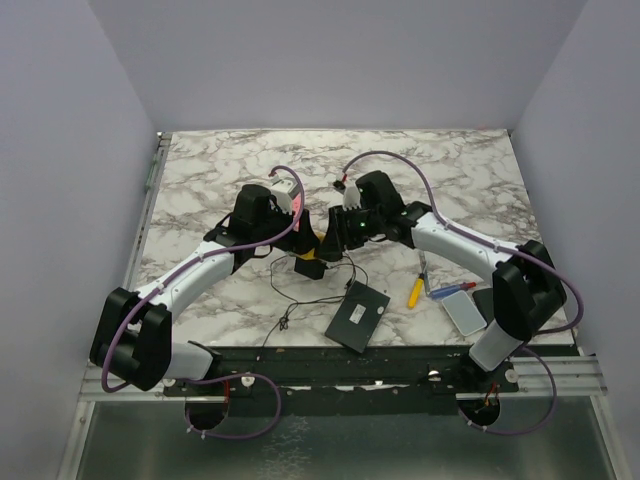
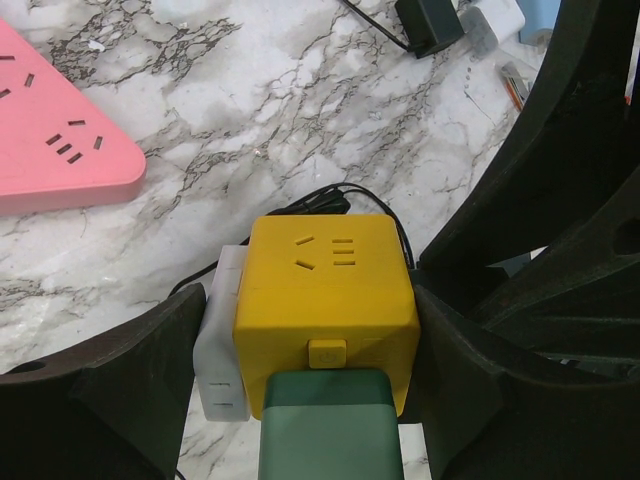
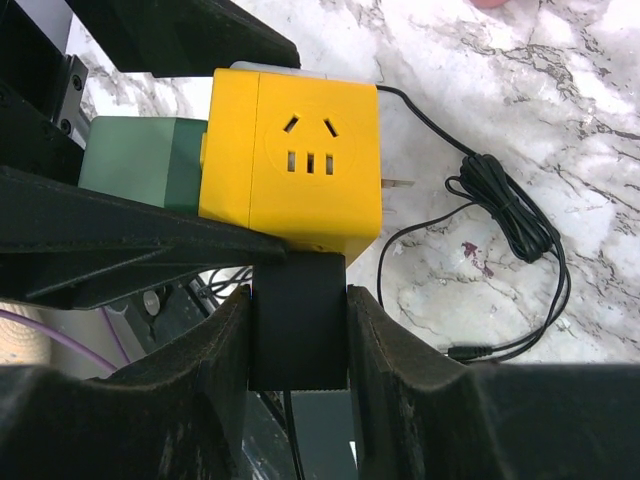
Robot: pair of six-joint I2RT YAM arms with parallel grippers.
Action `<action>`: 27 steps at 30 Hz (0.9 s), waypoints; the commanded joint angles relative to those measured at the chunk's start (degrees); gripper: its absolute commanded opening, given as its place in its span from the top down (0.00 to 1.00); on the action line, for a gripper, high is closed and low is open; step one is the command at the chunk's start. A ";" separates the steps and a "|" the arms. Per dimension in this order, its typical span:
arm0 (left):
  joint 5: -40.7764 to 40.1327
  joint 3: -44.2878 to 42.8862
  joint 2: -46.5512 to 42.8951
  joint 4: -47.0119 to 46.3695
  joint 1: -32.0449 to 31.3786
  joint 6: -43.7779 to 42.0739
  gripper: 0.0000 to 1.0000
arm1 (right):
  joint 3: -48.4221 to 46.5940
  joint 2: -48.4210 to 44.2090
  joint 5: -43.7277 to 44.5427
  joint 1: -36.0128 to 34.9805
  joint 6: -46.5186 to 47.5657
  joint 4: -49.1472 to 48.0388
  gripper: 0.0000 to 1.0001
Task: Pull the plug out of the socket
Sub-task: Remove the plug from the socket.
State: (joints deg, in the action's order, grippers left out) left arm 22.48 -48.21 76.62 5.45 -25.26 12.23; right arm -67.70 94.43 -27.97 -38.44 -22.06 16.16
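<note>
Seen from above, two arms bend inward and meet near the middle of a marble table (image 1: 470,190) that has walls close on its left, far and right sides.

Between them sits a yellow cube socket (image 2: 325,300). The left gripper (image 2: 315,350) is spread wide and clamps the cube from both sides. One finger presses against a white plug (image 2: 222,350) on the cube's left face, and the other lies on the right face. A green plug (image 2: 330,425) sticks out of the cube's face nearest that camera.

The right gripper (image 3: 297,330) has its fingers pressed tight on a black plug (image 3: 297,320). The plug's top edge still meets the cube's underside in the right wrist view, so it looks seated. A metal prong (image 3: 395,183) juts from the cube's right face.

A thin black cable (image 3: 510,220) loops over the marble beside the cube. A pink power strip (image 1: 293,200) lies just beyond the left wrist. Past it, bare marble runs to the far edge.

On the near side lie a black adapter (image 1: 310,268) and a flat black box (image 1: 357,316), which overhangs the table's front edge. A yellow-handled tool (image 1: 415,292) lies toward the near right corner.
</note>
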 commanded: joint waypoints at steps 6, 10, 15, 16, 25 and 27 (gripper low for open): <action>-1.54 -1.72 -0.24 -2.22 0.28 -0.76 1.00 | -6.18 1.90 4.71 -0.89 -3.20 9.01 1.00; -1.55 -1.73 -0.38 -2.28 0.29 -0.63 1.00 | -7.75 2.21 6.41 -1.36 -4.20 11.48 1.00; -1.53 -1.72 -0.64 -2.22 0.29 -0.63 1.00 | -9.19 2.46 8.37 -1.76 -5.92 13.43 1.00; -1.58 -1.72 -0.68 -2.23 0.29 -0.63 1.00 | -9.65 2.55 8.88 -1.92 -6.17 13.91 1.00; -1.40 -1.72 -1.11 -2.25 0.28 -0.54 1.00 | -12.19 3.71 12.86 -3.22 -8.47 15.30 1.00; -1.48 -1.64 -1.21 -2.28 0.29 -0.55 1.00 | -12.44 4.02 12.92 -3.41 -8.89 14.90 1.00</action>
State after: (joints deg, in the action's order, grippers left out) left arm 22.76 -48.21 76.62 4.29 -25.19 12.23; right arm -77.67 97.27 -18.68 -41.15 -27.20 30.35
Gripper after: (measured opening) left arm 0.756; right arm 0.400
